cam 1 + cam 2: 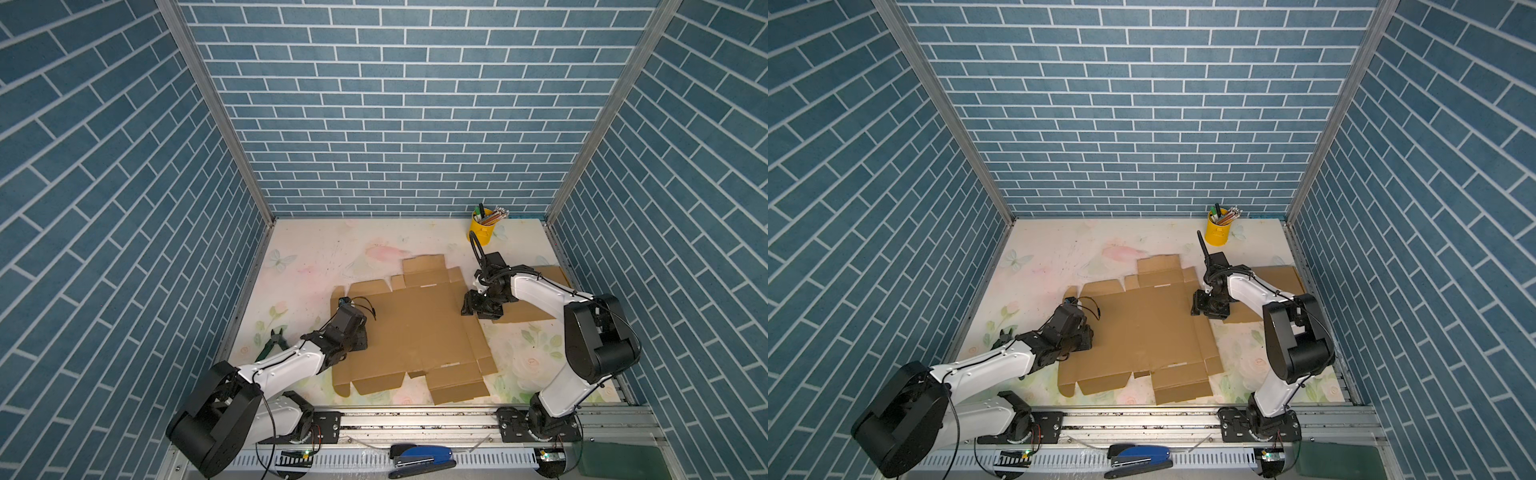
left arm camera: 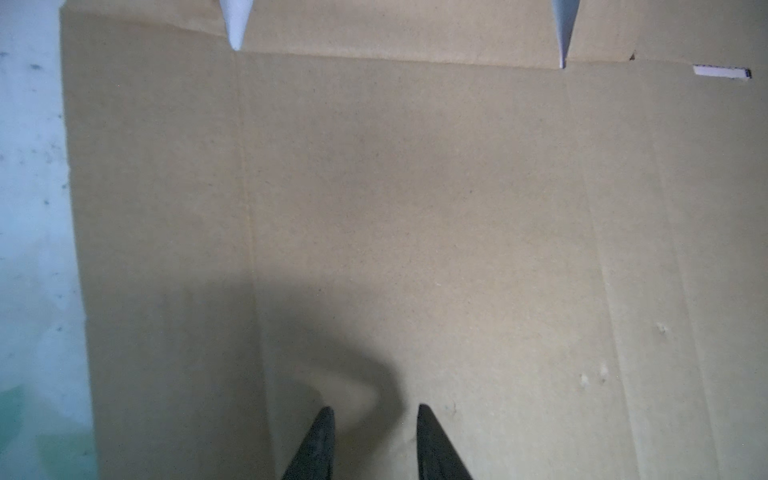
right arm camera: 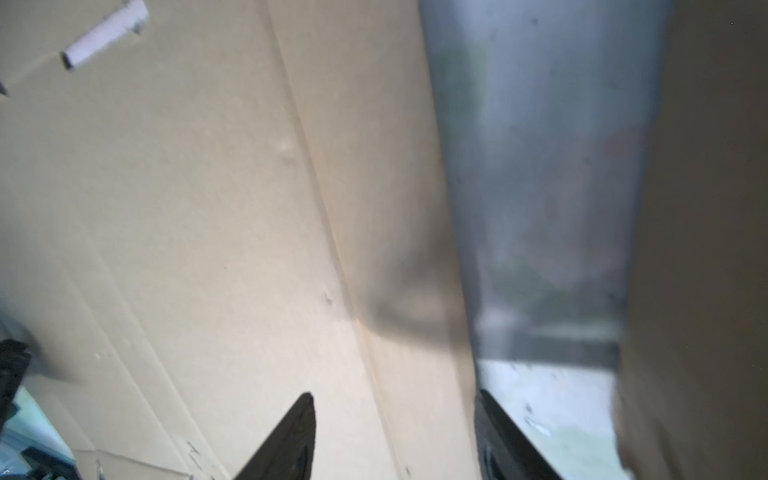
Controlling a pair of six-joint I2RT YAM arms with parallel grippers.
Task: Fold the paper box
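Observation:
The paper box (image 1: 415, 332) (image 1: 1142, 332) is a flat brown cardboard blank lying unfolded on the flowered table in both top views. My left gripper (image 1: 355, 334) (image 2: 374, 409) hovers low over its left part. Its jaws stand a little apart, with nothing but bare cardboard (image 2: 415, 208) between them. My right gripper (image 1: 471, 309) (image 3: 395, 399) is at the blank's right edge and is open. One of its fingers (image 3: 299, 432) lies over the cardboard (image 3: 187, 228). The other sits just past the edge, so the narrow side flap lies between the jaws.
A second cardboard sheet (image 1: 548, 276) lies under my right arm at the right wall. A yellow pen cup (image 1: 482, 228) stands at the back right. Green-handled pliers (image 1: 272, 340) lie by the left wall. A blue stapler (image 1: 422, 457) rests on the front rail.

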